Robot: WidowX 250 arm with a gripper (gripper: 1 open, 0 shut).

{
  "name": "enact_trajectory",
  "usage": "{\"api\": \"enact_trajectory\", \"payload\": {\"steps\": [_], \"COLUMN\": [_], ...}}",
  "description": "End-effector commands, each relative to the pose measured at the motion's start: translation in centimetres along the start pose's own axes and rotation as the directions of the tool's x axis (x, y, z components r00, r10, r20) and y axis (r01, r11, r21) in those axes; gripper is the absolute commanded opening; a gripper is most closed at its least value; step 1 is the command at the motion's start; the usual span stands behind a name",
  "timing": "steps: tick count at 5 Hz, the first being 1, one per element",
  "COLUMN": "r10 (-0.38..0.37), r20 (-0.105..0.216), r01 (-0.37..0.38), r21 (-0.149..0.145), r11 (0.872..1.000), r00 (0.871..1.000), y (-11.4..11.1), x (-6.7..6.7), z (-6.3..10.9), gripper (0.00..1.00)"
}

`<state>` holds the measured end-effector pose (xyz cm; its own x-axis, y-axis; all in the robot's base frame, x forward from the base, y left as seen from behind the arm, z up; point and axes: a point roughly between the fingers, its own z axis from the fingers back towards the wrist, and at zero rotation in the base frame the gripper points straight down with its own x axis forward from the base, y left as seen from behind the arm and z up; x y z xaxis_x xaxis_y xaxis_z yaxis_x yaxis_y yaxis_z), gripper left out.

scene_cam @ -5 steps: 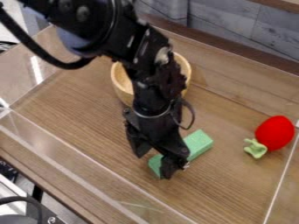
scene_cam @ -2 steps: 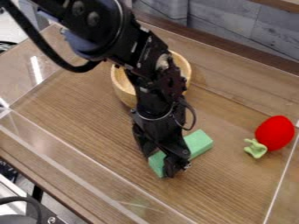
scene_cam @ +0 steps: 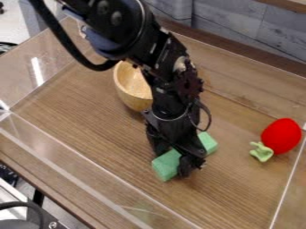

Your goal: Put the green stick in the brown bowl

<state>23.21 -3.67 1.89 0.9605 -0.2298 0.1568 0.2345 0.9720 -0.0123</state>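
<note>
The black robot arm (scene_cam: 149, 54) reaches in from eleven o'clock and its gripper (scene_cam: 184, 164) points straight down over the flat mint-green rectangular block, the green stick (scene_cam: 182, 154). Compared with a second ago, the gripper has slid toward three o'clock along the wood-grain surface (scene_cam: 84, 125) and sits lower, right down on the stick. Its black fingers (scene_cam: 192, 162) stand spread wide, straddling the block's middle, with green showing at both ends: one end peeks out at one o'clock of the gripper, the other at seven o'clock. The fingers are not pinched in on it, so nothing is held. The stick lies flat on the surface and looks to be in the same spot as before, well short of the round light-brown wooden bowl (scene_cam: 129, 89), which sits at eleven o'clock of the stick, partly hidden behind the arm. More of the bowl's rim is covered by the arm now than a second ago. Off at three o'clock, the small red strawberry toy with its pale green stem (scene_cam: 277, 138) rests near the clear wall (scene_cam: 292, 183), unmoved.
</note>
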Motion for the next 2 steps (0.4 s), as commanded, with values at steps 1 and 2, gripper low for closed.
{"api": "enact_trajectory", "payload": {"steps": [1,2], "r10": [-0.026,-0.042], "r20": [0.054,0.070], "r01": [0.026,0.042], "r21": [0.000,-0.002], "r11": [1.000,0.999], "r00": [0.998,0.997], "y": [0.11,0.20], "x": [0.43,-0.14], "z": [0.96,1.36], "gripper": [1.00,1.00]}}
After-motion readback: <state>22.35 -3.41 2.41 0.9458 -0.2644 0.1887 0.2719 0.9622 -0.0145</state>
